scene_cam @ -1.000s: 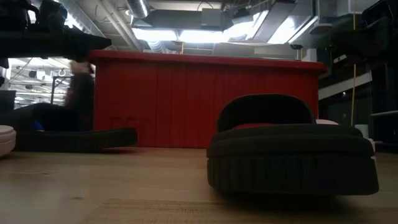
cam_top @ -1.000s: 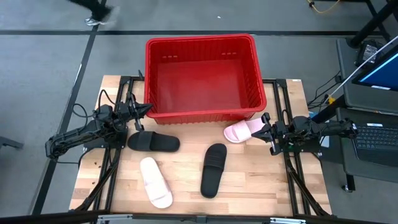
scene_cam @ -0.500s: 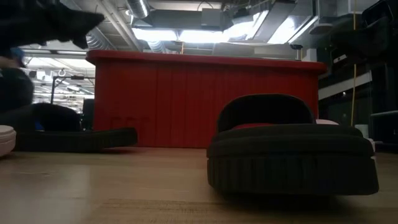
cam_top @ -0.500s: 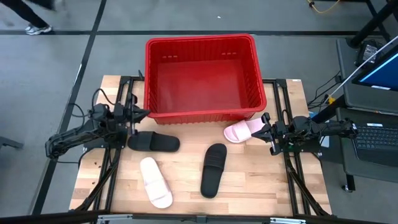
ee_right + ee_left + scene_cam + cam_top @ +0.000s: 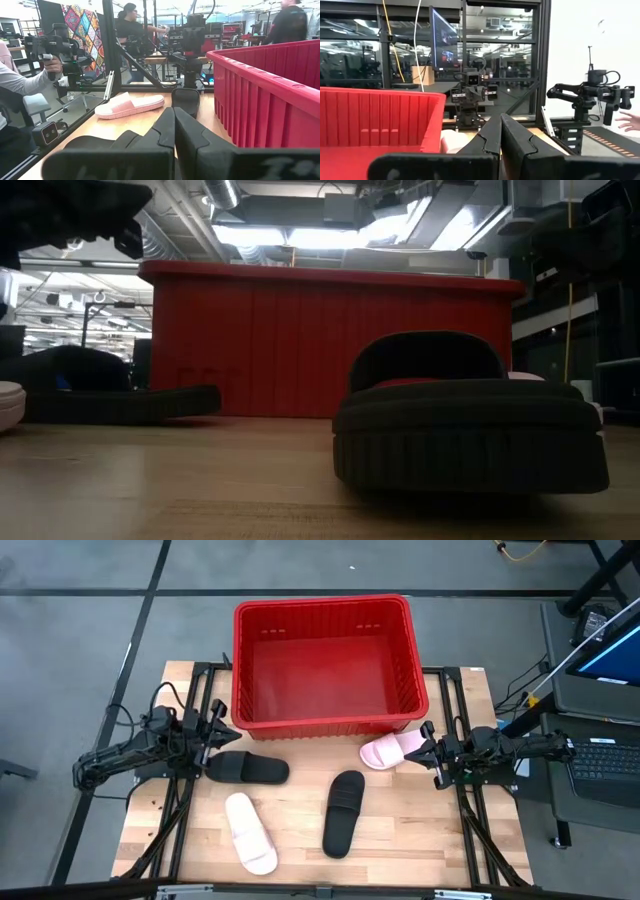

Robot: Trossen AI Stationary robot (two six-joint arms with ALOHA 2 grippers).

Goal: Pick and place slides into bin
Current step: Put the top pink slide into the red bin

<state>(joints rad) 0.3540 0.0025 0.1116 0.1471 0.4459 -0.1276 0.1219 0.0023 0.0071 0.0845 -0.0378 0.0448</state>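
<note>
Ribbed red plastic bin (image 5: 325,665) sits at the slatted wooden desk's (image 5: 400,840) far edge; four smooth slides (image 5: 343,812) lie before it. Left pincer (image 5: 216,726) and right pincer (image 5: 428,752) both closed, empty

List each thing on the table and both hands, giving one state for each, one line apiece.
bin: upright, empty
black slide by the left arm: flat on table
black slide at centre: flat on table
pink slide near the front: flat on table
pink slide by the bin: on table
left hand: shut, empty
right hand: shut, empty
</note>
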